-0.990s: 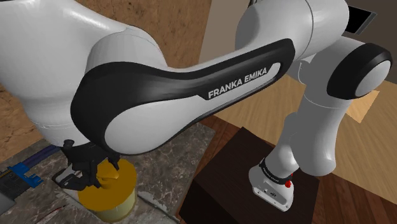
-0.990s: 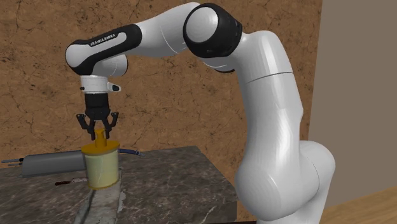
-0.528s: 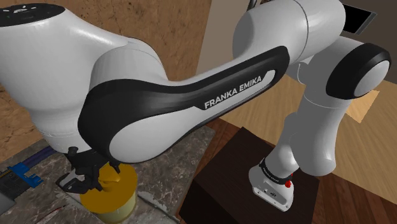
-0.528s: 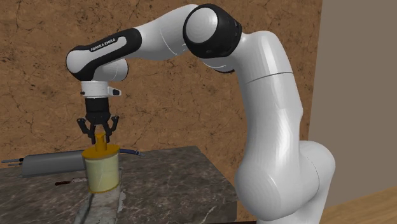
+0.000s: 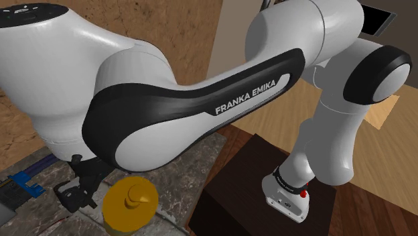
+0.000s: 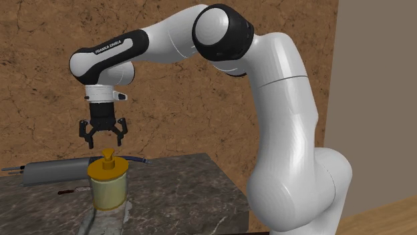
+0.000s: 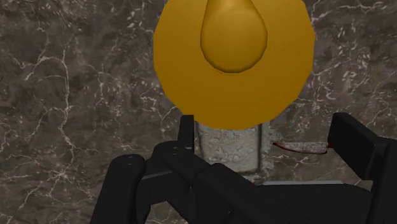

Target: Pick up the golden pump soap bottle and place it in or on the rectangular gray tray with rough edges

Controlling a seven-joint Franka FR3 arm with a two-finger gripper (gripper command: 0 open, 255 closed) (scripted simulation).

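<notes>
The soap bottle [image 6: 108, 184] has a golden cap, a golden pump [image 6: 107, 158] and a pale yellowish body. It stands upright on the dark marble top, over a rough grey tray [image 6: 100, 215]. My gripper [image 6: 102, 137] hangs open just above the pump, touching nothing. In the shoulder view the bottle's golden top [image 5: 130, 203] sits right of the gripper [image 5: 75, 196]. From the wrist view the golden cap [image 7: 234, 57] lies ahead of the gripper [image 7: 270, 137], with a patch of the tray [image 7: 229, 150] showing below it.
A grey cylinder [image 6: 53, 171] lies on the marble behind the bottle. A thin red-handled item [image 6: 70, 191] lies beside it and a blue object [image 5: 23, 180] sits at the shoulder view's left. The dark stand [image 5: 254, 181] is beyond the marble's edge.
The fingers spread and let go of the pump. The bottle sank a little onto the surface and now stands free below the gripper, shifted slightly to the shoulder view's right.
</notes>
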